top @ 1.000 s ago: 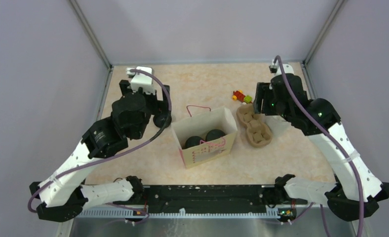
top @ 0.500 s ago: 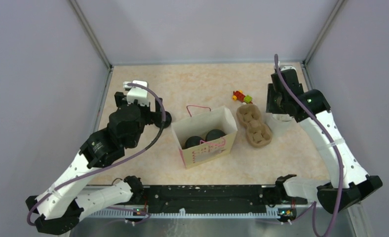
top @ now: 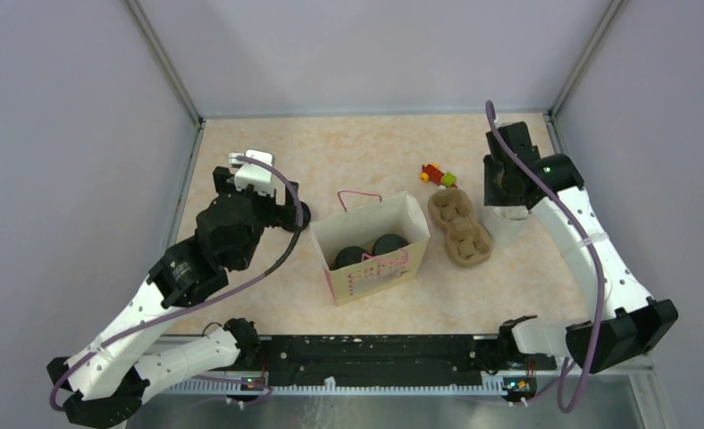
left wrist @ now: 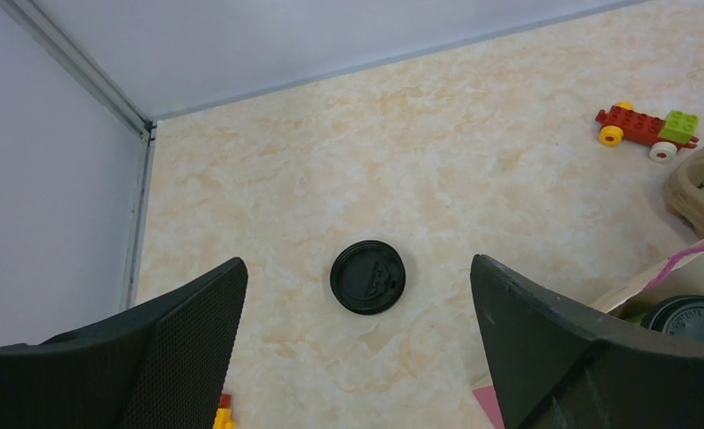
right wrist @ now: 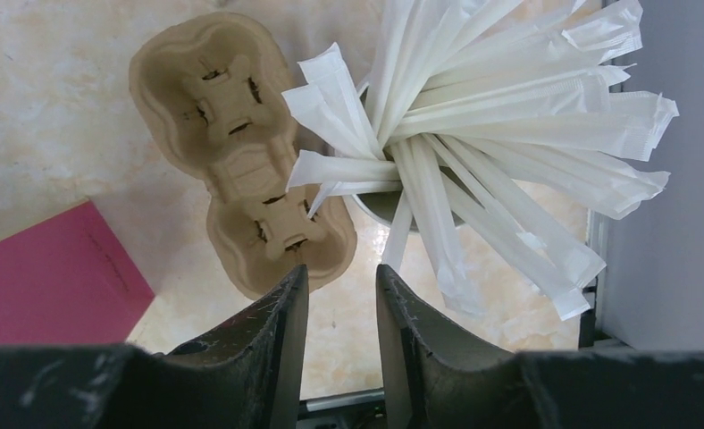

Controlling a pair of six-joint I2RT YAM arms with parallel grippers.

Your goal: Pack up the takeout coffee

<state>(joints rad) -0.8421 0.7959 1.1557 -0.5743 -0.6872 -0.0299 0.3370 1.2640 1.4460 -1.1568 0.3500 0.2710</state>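
Takeout coffee already down in the bag; prob on extras now, w/ R pincer by the straws.
Both black lidded cups side by side inside bag, mid-bench. L pincer wide open & empty, hovering over loose black lid flat on bench. R pincer narrowed to a slit, gripping nothing, above bare bench btwn pulp carrier & wrapped straws. Nxt, as a guess: slide R over one straw end, widen enough to straddle it, pinch, lift clear w/o dragging the rest of the bundle, carry to bag. Loose lid maybe for packing too, can't tell.
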